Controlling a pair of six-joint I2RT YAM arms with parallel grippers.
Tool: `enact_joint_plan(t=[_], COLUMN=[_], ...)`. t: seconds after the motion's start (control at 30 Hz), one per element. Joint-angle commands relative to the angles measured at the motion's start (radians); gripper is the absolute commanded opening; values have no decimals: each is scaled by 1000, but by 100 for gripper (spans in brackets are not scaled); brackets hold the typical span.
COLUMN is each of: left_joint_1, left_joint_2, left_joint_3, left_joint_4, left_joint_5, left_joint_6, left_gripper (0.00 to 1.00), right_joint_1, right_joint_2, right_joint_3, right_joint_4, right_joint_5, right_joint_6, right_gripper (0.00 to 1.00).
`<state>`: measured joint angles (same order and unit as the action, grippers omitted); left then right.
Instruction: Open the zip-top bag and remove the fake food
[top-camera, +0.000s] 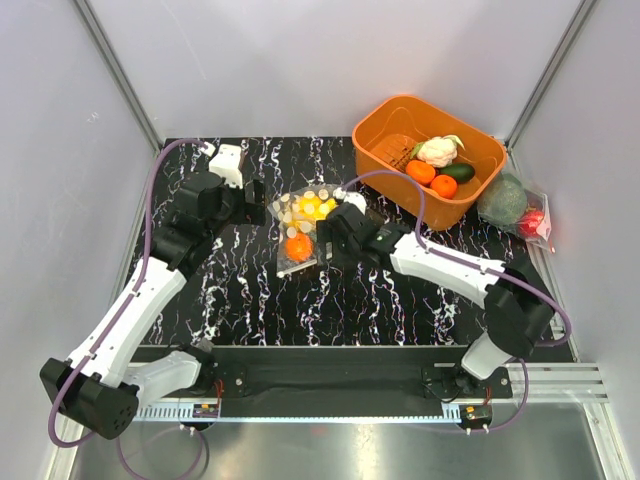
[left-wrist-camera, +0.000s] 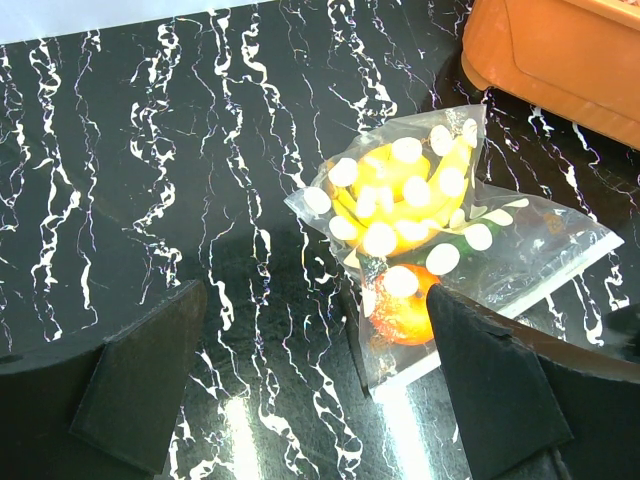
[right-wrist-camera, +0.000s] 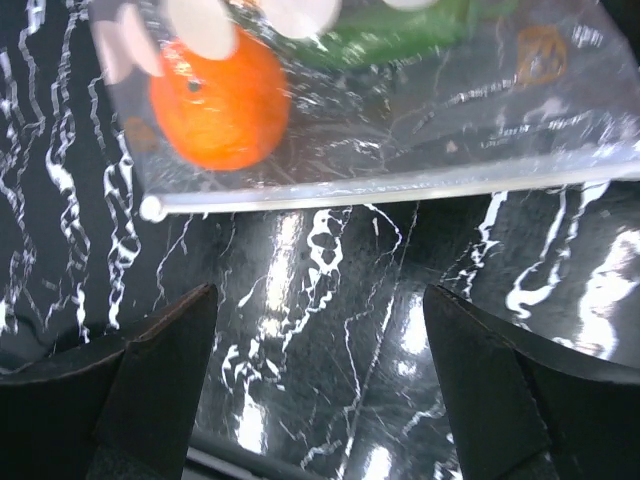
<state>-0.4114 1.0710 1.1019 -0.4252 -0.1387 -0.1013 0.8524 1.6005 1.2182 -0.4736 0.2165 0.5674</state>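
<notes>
Lying just ahead of right jaws, untouched: zip-top bag (right-wrist-camera: 420, 110) | right jaws spread | left jaws spread

The bag (right-wrist-camera: 420, 120) runs off the top of the right wrist view, blurred, its green piece (right-wrist-camera: 400, 30) half cut. The left wrist view crops the bin (left-wrist-camera: 560, 50) — whether the bag is open cannot be told.

Robot lab cell, white panel walls (top-camera: 330, 60) (aluminium-framed), black marbled table (top-camera: 260, 300), two bolted arms (top-camera: 140, 300).
</notes>
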Motion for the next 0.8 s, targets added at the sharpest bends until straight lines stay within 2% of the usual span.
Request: enact_joint_plan(t=[0.0,0.3,0.4,0.6,0.77], left_joint_1=[-3,-4,-3,-3,-3], left_joint_2=[6,-2,-3,-13,-14], left_joint_3=[3,0,0,-2,-2], left_joint_4=[39,42,43,45,43], left_joint_5=[1,-9,-13,-22,-22], left_joint_6=[12,17,20,23,26], left_gripper=[99,99,99,99,99], right_joint_1=[10,16,17,22,39], right_joint_2=[1,145,189,185,148], right_joint_3=[-63,-62,-40,-80,-88], right_joint_4=[234,378,363,375,308], right_joint_5=[56,133,136,153,176], right_joint_6=[156,255,268,311,339], right_gripper=[90,90,90,90,90])
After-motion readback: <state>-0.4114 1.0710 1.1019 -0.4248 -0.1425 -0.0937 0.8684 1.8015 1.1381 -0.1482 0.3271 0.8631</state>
